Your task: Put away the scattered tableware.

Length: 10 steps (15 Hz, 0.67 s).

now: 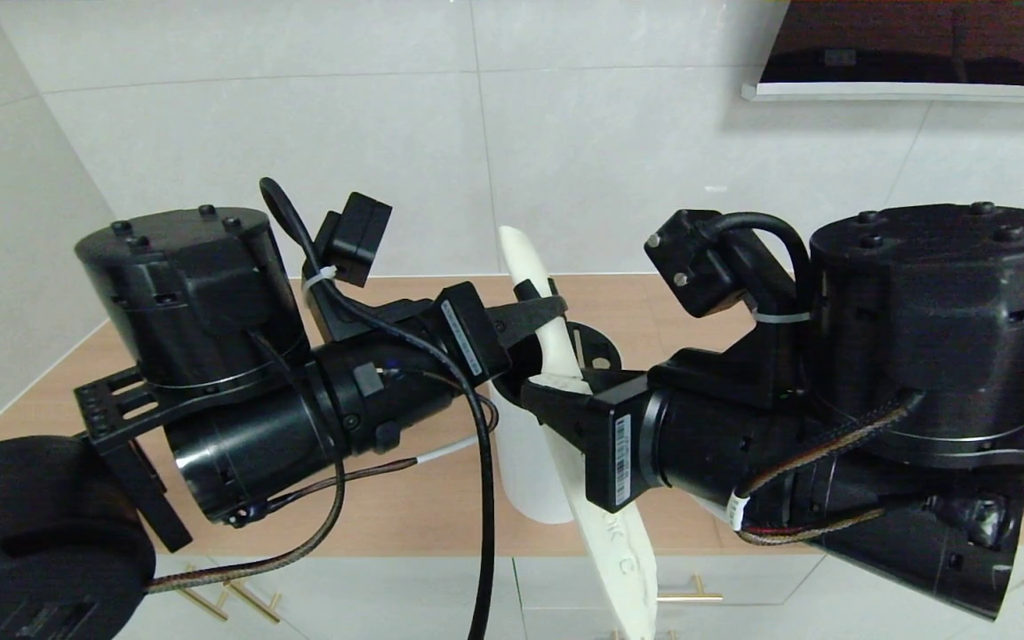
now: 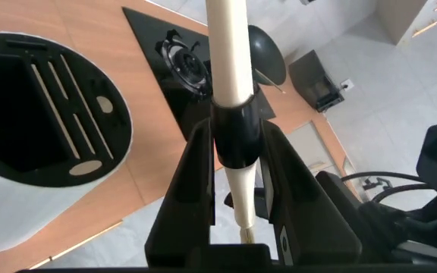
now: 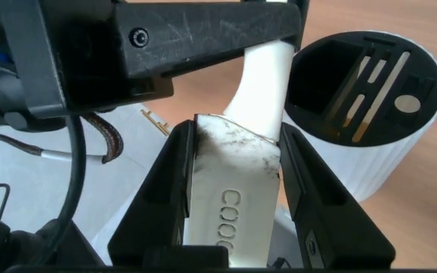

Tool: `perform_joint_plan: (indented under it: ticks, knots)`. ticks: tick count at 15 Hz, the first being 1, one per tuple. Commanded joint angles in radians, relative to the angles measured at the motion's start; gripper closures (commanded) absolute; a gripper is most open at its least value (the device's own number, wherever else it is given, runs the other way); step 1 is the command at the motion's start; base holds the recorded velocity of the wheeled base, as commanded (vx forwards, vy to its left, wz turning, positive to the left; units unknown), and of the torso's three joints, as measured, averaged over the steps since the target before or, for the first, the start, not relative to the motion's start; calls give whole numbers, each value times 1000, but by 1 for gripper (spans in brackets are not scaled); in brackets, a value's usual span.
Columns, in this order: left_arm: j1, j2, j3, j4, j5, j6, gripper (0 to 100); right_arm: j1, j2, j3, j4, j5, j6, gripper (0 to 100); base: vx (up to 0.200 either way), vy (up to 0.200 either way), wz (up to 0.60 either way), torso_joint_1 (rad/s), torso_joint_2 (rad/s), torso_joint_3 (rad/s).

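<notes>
White knife [image 1: 610,533] hangs blade-down mid-frame, right hand [image 1: 565,391] opening around the blade, left hand [image 1: 537,313] clenched on the handle above. Beyond, a slotted holder [image 1: 521,462] stands on the tabletop [image 1: 414,508]. Seemingly a hand-over: next, one hand releases, the other sheathes it.
</notes>
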Motion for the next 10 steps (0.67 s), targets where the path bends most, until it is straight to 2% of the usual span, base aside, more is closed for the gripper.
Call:
perform_joint_plan:
  ticks: [1, 2, 7, 8, 10]
  knots:
    - [0, -2, 0, 1, 1, -1, 100, 1, -8, 0, -2, -2, 0, 100, 0, 0, 0, 0, 0, 0]
    - [0, -3, 0, 1, 1, 1, 100, 1, -7, 0, -2, -5, -1, 0, 0, 0, 0, 0, 0, 0]
    - [0, -43, 1, -33, 3, 4, 100, 1, -19, 0, -4, -7, 2, 0, 0, 0, 0, 0, 0, 0]
    - [0, -74, 1, -39, 18, 22, 100, -3, -45, 6, -2, -10, 0, 0, 0, 0, 0, 0, 0, 0]
    - [5, -100, 0, -36, 47, 92, 100, -40, -97, 29, -2, -11, -9, 0, 0, 0, 0, 0, 0, 0]
